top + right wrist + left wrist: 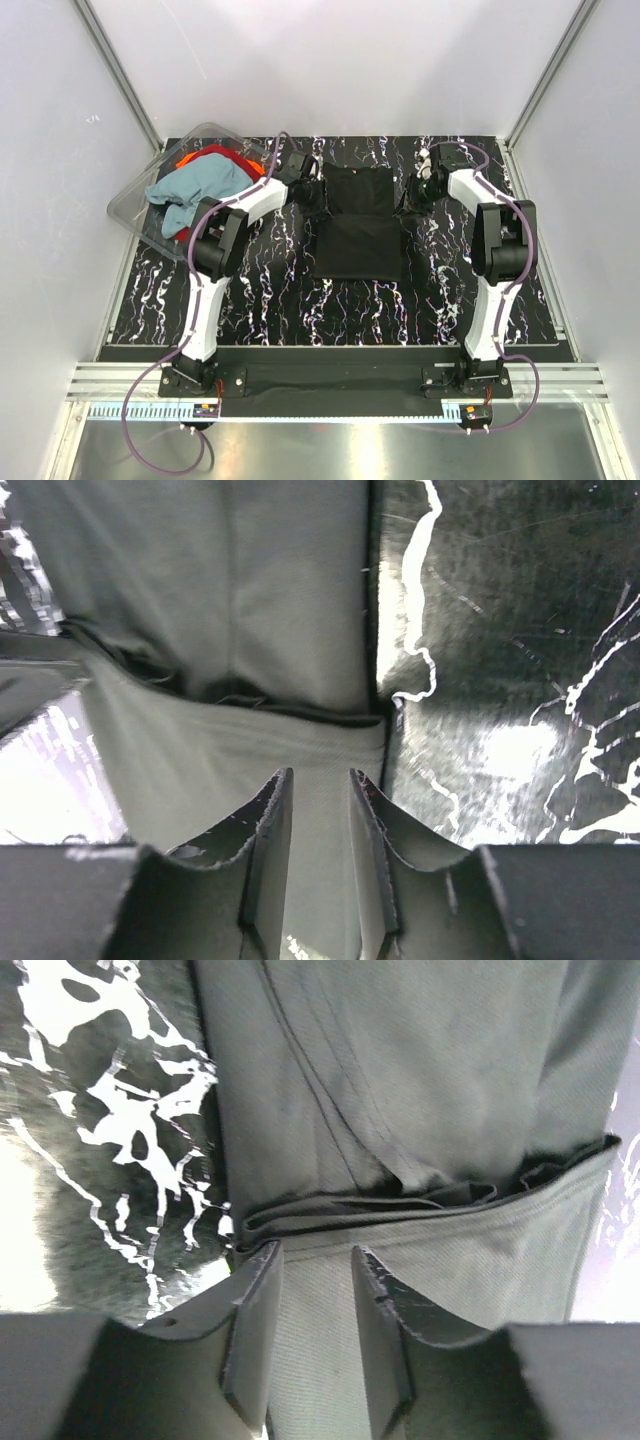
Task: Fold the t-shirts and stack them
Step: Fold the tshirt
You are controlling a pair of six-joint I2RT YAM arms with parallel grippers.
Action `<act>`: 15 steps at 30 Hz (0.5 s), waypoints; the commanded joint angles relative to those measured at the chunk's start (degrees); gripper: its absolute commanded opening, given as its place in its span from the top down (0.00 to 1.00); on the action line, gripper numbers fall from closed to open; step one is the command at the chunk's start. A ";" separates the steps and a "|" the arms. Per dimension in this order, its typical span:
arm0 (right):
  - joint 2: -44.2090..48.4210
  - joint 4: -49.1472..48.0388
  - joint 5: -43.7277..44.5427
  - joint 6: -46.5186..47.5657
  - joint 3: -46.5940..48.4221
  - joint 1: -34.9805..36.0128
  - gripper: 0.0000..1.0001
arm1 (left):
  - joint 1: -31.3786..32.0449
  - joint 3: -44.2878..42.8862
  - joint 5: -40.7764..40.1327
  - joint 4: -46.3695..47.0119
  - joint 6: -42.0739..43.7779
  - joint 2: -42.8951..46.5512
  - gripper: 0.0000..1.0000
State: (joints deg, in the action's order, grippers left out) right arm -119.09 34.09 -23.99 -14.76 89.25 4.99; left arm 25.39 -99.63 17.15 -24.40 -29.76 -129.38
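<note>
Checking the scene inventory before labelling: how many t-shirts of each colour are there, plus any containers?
black t-shirt, on the table: 1
teal-blue t-shirt, in the tub: 1
red-orange t-shirt, in the tub: 1
clear tub: 1
Total: 4 things, 3 of them t-shirts
</note>
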 commanded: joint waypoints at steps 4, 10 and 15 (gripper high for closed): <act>7.80 4.13 3.31 -7.17 -2.84 0.02 0.57 | -0.16 1.89 4.66 -0.29 0.93 10.53 0.57; 19.30 4.77 6.41 -18.80 -15.31 0.10 0.41 | -0.08 6.45 0.53 -7.06 1.46 20.90 0.55; 28.81 2.83 7.20 -26.27 -29.12 0.10 0.39 | 1.15 21.72 -4.57 -8.29 -0.74 30.92 0.53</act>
State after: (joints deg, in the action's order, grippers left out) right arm -95.57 37.28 -18.59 -33.65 64.55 4.99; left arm 25.80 -85.89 16.49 -30.06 -29.67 -103.44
